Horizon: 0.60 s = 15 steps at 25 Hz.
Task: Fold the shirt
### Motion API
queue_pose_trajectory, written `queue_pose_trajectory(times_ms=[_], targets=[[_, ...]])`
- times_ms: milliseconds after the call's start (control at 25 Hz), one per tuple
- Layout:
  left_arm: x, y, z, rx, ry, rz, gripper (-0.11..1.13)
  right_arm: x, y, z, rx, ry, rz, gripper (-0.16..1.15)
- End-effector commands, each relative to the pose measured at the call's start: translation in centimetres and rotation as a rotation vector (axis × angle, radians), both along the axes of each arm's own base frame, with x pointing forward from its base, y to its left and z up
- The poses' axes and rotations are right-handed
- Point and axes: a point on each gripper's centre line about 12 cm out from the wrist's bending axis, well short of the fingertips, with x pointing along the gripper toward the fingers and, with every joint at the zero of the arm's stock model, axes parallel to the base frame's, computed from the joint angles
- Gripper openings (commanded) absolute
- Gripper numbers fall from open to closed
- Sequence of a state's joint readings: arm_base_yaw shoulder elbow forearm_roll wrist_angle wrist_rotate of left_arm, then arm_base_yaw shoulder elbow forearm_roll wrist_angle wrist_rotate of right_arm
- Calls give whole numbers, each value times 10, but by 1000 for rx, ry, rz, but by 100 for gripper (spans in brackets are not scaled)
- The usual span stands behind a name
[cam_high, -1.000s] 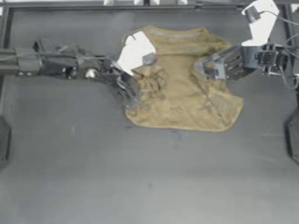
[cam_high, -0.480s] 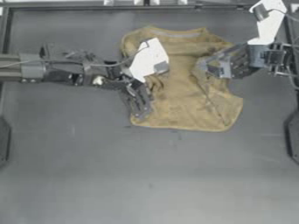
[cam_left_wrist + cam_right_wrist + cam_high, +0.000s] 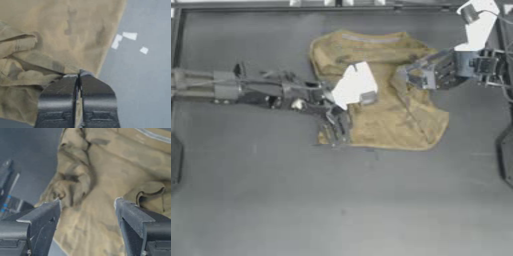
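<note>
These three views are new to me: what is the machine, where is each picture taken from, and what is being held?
Two robot arms work at a dark table. The top view looks straight down; the other two come from cameras on each arm's wrist. The only item is the shirt, tan, partly folded. The left hand, reaching in from the left, is at the shirt's lower left edge, its jaws pressed shut on a fold of cloth, as its wrist view shows. The right hand is over the shirt's right side, jaws open, holding nothing.

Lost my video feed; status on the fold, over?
Left tool shut on shirt edge. Right tool open over shirt. Nothing blocking.
</note>
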<state>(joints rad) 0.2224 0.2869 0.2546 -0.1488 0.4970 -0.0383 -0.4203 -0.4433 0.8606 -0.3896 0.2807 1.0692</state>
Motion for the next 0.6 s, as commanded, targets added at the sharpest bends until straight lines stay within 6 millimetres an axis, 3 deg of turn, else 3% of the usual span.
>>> queue_pose_trajectory(times_ms=[40, 80, 160, 400, 600], targets=[[6, 1, 31, 20, -75, -5, 81, 1, 2, 8, -14, -26, 10, 94], [6, 2, 32, 26, -78, -11, 93, 1, 2, 8, -14, -25, 13, 94], [6, 2, 36, 34, -86, -17, 104, 1, 3, 8, -15, -26, 15, 94], [4, 4, 52, 55, -115, -26, 95, -6, 7, 12, -28, -37, 20, 94], [-2, 9, 76, 97, -157, -28, 94, -18, 11, 11, -28, 10, 10, 94]])
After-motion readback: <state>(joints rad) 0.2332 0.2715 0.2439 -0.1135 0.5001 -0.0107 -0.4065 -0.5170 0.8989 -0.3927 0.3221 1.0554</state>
